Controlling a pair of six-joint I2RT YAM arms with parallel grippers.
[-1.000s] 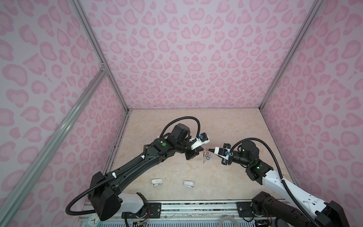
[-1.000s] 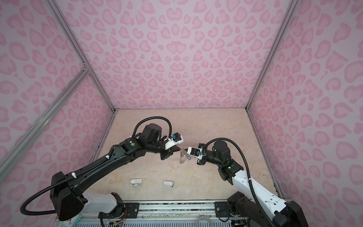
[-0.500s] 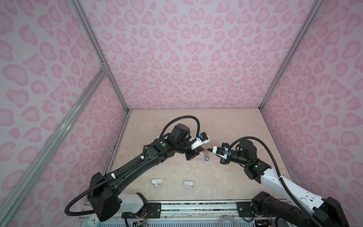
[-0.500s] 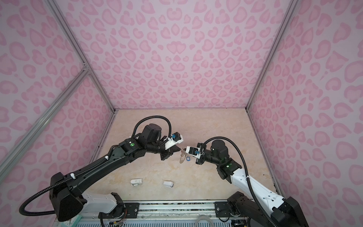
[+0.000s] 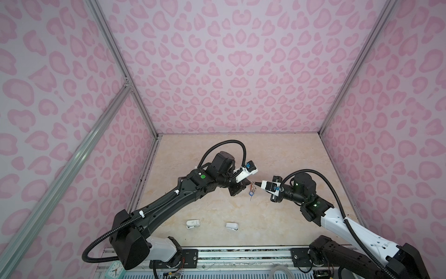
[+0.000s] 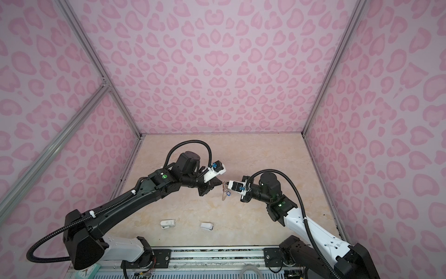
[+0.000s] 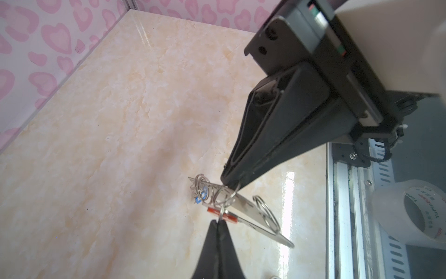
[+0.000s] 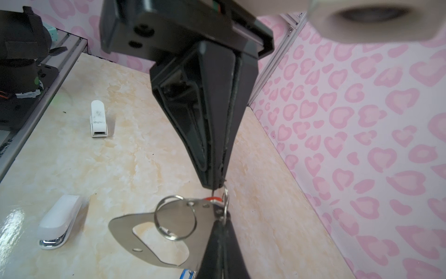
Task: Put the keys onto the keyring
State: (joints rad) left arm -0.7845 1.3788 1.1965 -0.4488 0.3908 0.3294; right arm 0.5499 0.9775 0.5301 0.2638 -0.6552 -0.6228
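Well, my two grippers meet nose to nose above the middle of the table (image 5: 217, 157), and the work hangs in the air between them. The left gripper (image 8: 220, 223) is clenched on one end of the keyring (image 8: 173, 215) and holds that flat plate clear of the surface. The right gripper (image 8: 214, 186) is closed tight on a small wire ring (image 8: 225, 200) at the plate's edge, right beside the red tag (image 7: 223, 215). I cannot tell whether it nips the tag as well. The blue tag (image 7: 198, 199) dangles beneath the plate, apparently from one of its rings, and in a top view that key (image 5: 251, 193) points down at the table.

I judge that I am working the red-tagged key onto its ring. To do it well I would keep the left side dead steady as the anvil. The right should make only small turns that follow the ring's coil, never a straight pull, which could twist the plate out of its thin grip. Both wrist views are worth watching, since the wire is fine.

My left arm lies stretched long across the table with its wrist cocked toward the right. My right arm rises from its base, folds at the elbow and points back left. Two white plastic pieces (image 5: 193, 223) (image 5: 231, 225) lie well apart from all this, near the front.
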